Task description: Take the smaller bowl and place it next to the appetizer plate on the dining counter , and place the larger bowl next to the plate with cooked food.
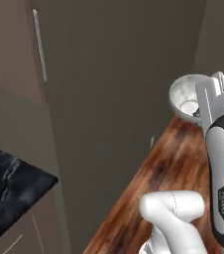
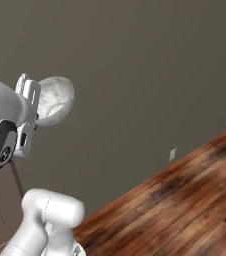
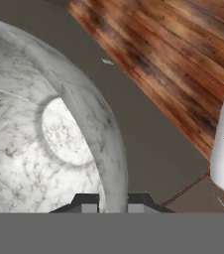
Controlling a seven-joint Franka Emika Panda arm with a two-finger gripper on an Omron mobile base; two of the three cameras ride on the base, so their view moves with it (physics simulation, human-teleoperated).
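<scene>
Smaller bowl [image 3: 44,134], marbled grey-white, held aloft by its rim in my pincer [image 3: 113,202], above the wooden floor [image 2: 185,200].

The light is soft and even, with no single lamp to trace — the grey wall [image 2: 150,65] grades only gently from paler at the top to darker lower down. The pictures are rendered and a little soft: edges of the wooden floor [image 1: 168,168] planks smear, and the grain blurs. The smaller bowl [image 3: 39,134] is the brightest thing, its inside lit almost white with a faint shaded ring around the base, no hard glare. The robot's white shell carries a mild sheen. The black marble counter [image 1: 7,181] stays dim, its veins faint. Cast shadows are weak — hardly any on the floor.
</scene>
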